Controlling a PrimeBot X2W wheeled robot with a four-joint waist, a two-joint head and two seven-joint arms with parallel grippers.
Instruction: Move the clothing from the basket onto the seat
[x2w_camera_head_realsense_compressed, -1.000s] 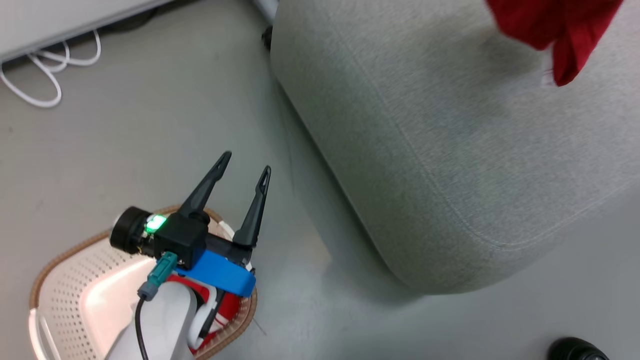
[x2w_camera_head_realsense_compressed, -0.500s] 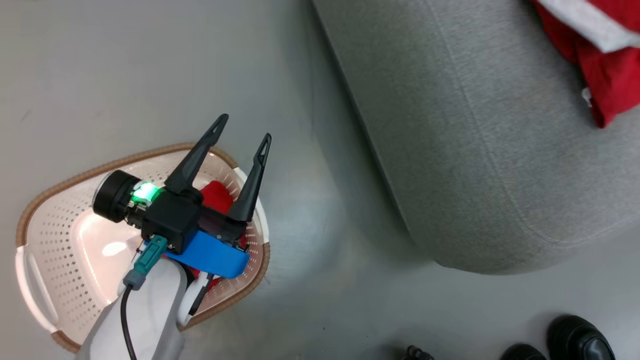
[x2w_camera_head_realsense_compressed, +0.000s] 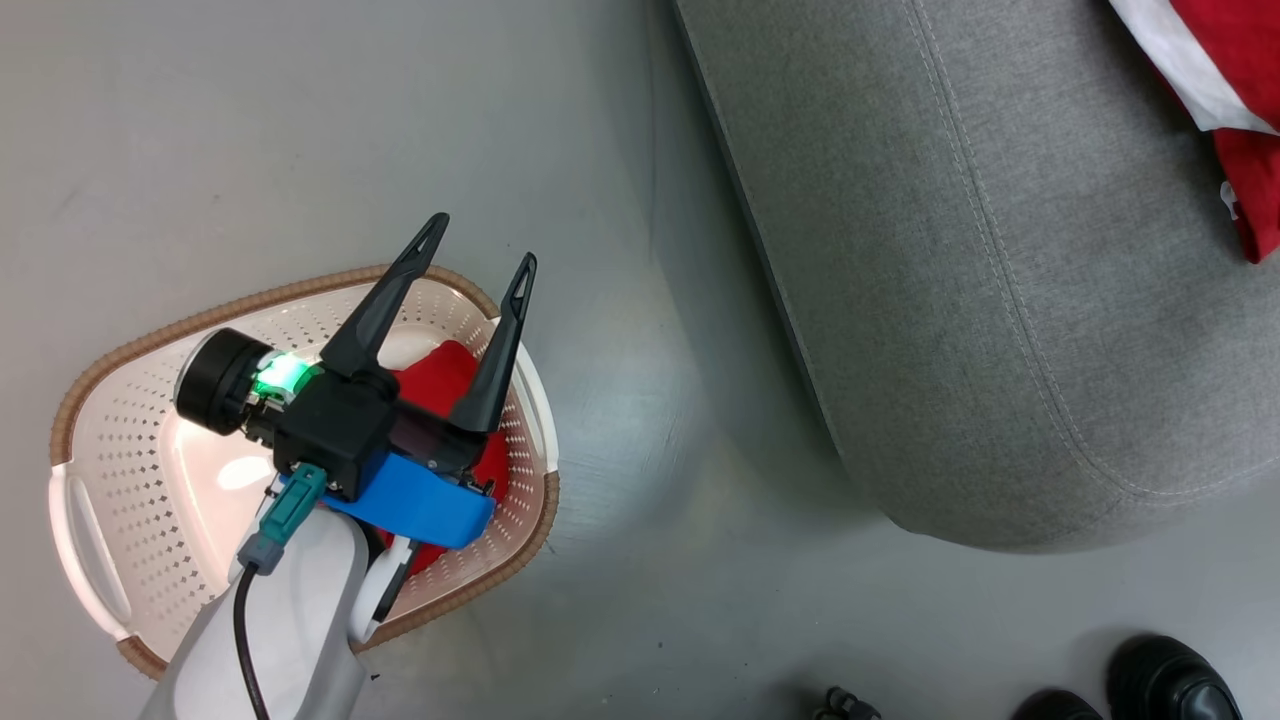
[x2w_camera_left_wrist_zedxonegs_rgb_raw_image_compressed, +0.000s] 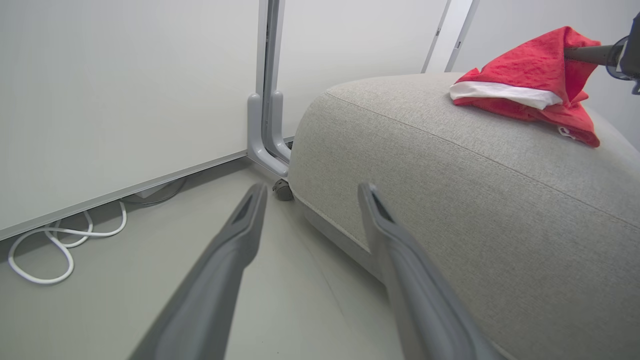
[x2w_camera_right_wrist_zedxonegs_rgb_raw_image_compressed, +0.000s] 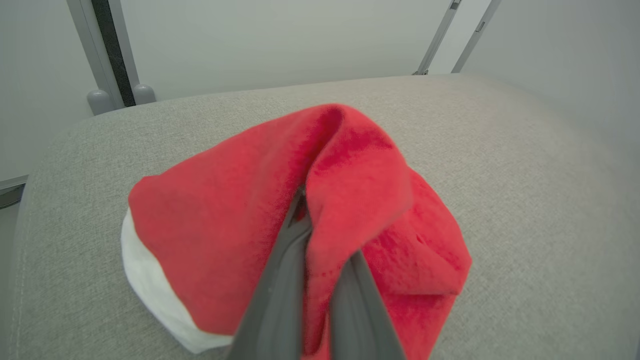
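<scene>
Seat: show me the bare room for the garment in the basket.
Free: the broad grey stretch of the seat between its rounded edge and the red garment. Crowded: the far corner, where that garment lies in the shut right pincer.

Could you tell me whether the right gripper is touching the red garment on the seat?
Touching. The right wrist view shows the right gripper shut on a fold of the red garment, which lies on the seat.

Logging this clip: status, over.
Left tool open over basket, red garment inside. Right tool shut on white-trimmed garment, resting on seat. Person's shoes near seat.
</scene>
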